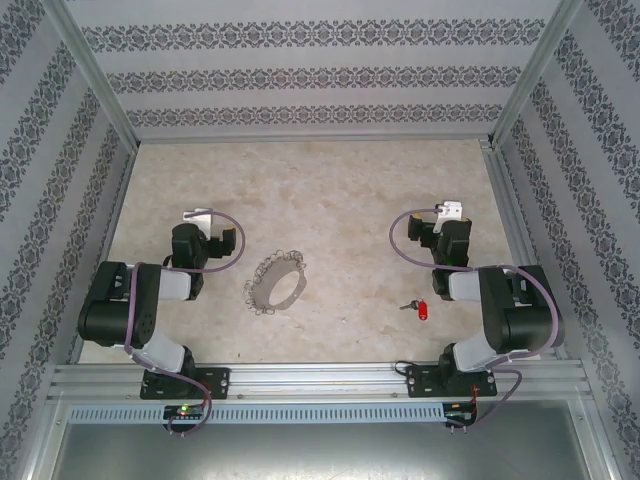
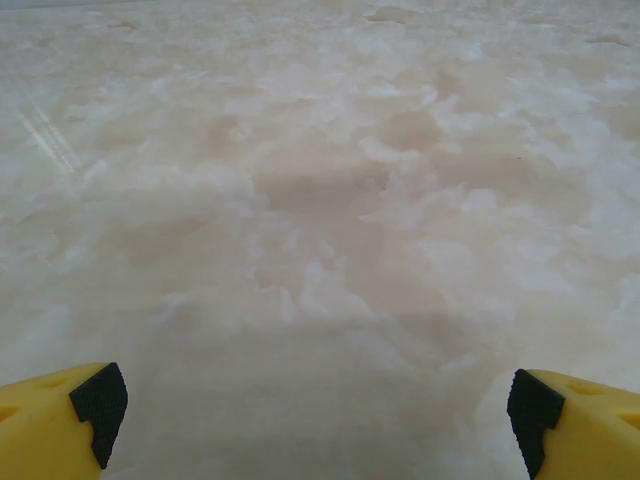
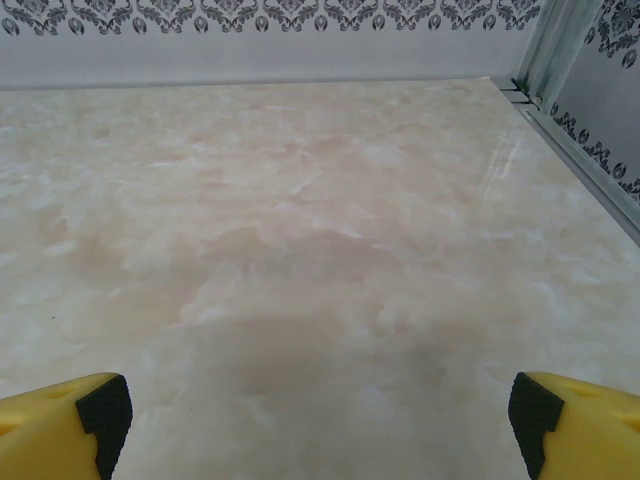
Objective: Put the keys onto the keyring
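left claw [image 2: 320, 410] is sitting wide open and empty; we're seeing its yellow fingers [image 2: 45, 425] with black pads [image 2: 100, 398] at the bottom corners of the wrist view, hovering low over the bare marbled beige surface [image 2: 320, 200]. right claw [image 3: 318, 412] is doing the same: jaws spread full, gripping nothing, facing the far patterned wall [image 3: 280, 15] with a metal frame post [image 3: 560, 40] at the right corner. From above we're reading the left arm [image 1: 120, 310] and right arm [image 1: 515, 315] as folded back, both claws pointing at the far wall. The keyring [image 1: 262, 271] is lying flat between the arms, nearer the left claw, off to its right and not touching it. The key [image 1: 421, 309] is lying just beside the right arm, nearer the arm bases than the right claw, well apart from the keyring, red head right, dark shank pointing left toward the hoop.
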Robot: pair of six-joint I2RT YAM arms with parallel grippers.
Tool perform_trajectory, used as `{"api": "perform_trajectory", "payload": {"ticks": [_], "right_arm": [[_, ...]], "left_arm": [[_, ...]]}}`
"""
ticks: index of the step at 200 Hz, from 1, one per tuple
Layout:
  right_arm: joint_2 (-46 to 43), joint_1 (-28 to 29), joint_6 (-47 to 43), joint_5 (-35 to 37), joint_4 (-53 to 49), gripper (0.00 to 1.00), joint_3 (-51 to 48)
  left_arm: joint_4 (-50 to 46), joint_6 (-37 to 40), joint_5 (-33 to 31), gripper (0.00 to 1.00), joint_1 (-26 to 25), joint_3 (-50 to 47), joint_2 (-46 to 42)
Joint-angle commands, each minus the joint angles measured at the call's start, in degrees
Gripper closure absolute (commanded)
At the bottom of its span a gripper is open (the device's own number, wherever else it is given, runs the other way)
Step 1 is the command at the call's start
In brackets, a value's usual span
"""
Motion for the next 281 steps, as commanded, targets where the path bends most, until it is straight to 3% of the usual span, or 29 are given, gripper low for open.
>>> {"api": "perform_trajectory", "payload": {"ticks": [1, 234, 247, 281], "right_arm": [[-0.55, 0.39, -0.62, -0.83, 1.55, 0.02, 0.1], [-0.78, -0.32, 0.06, -2.25, 1.63, 0.02, 0.02], [-3.13, -0.24, 0.61, 0.11, 0.8, 0.02, 0.08], [-14.75, -0.18, 2.83, 3.67, -16.43, 0.02, 3.84]], "left_arm": [[1.42, -1.02, 0.48, 0.0, 0.52, 1.09, -0.51], [1.45, -1.02, 0.97, 0.0, 0.69, 0.97, -0.73], [-2.6, -0.92, 1.2, 0.0, 0.61, 2.3, -2.66], [-21.4, -1.24, 0.35, 0.0, 0.56, 10.92, -6.86]]}}
